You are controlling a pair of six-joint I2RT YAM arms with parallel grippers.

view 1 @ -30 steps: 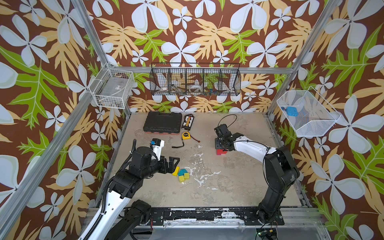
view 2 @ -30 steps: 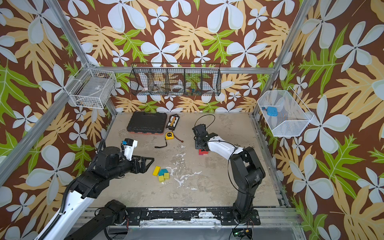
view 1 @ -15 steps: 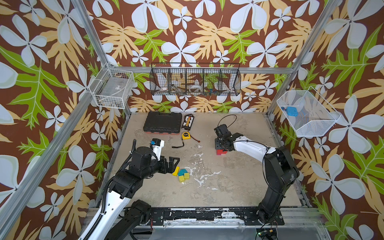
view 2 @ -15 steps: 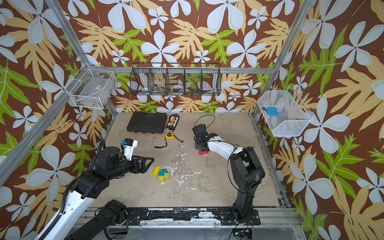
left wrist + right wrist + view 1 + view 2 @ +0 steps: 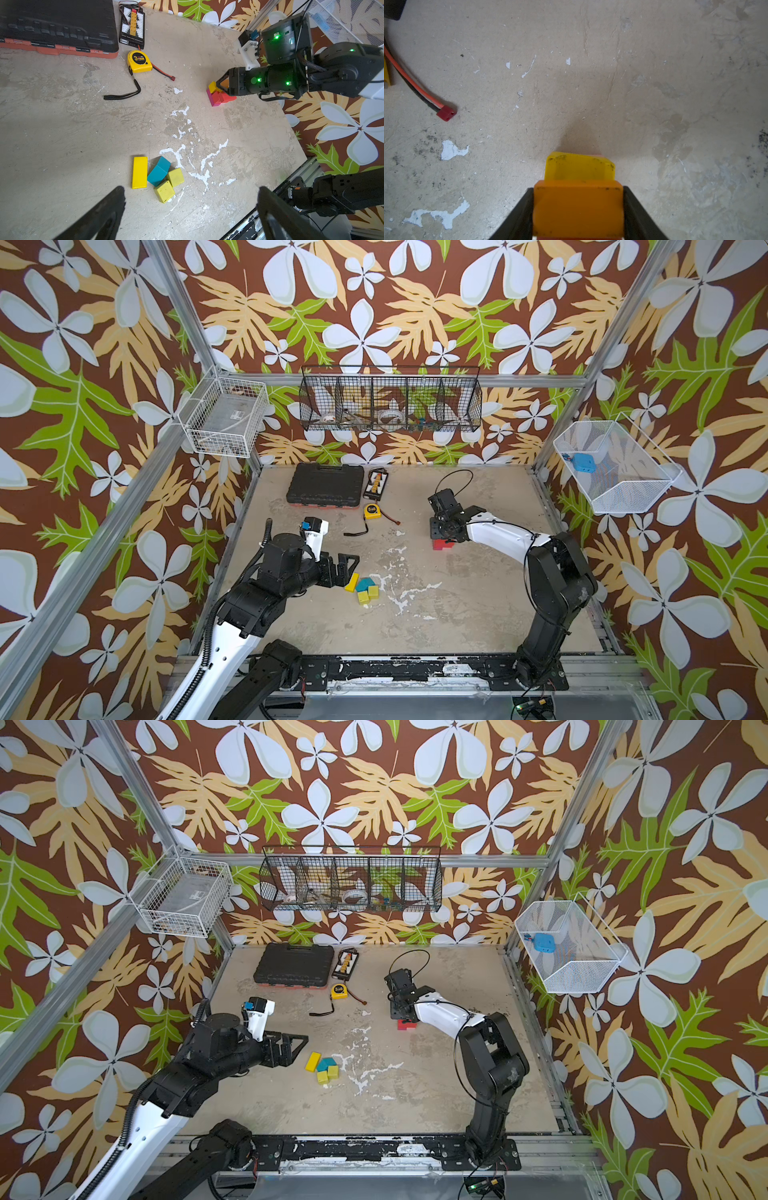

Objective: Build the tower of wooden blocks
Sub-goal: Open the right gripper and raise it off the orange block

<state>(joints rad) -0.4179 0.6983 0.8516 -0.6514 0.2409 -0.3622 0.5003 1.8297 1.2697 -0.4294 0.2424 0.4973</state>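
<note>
The tower (image 5: 218, 97) stands right of the table's middle, with a magenta base, red blocks above and a yellow block (image 5: 579, 168) on top. My right gripper (image 5: 578, 191) is at the tower top, shut on an orange block (image 5: 578, 209) that lies against the yellow one. In both top views only red (image 5: 442, 545) shows under the right gripper (image 5: 442, 531). Loose wood blocks lie together front left: a yellow brick (image 5: 139, 175), a teal block (image 5: 159, 171) and two lime cubes (image 5: 175, 176) (image 5: 164, 191). My left gripper (image 5: 191, 193) hangs open just left of them, holding nothing.
At the back left are a black tool case (image 5: 325, 488), a small connector board (image 5: 376, 485) and a yellow tape measure (image 5: 372, 510) with its strap. A red-tipped wire (image 5: 446, 113) lies left of the tower. Wire baskets hang on the walls.
</note>
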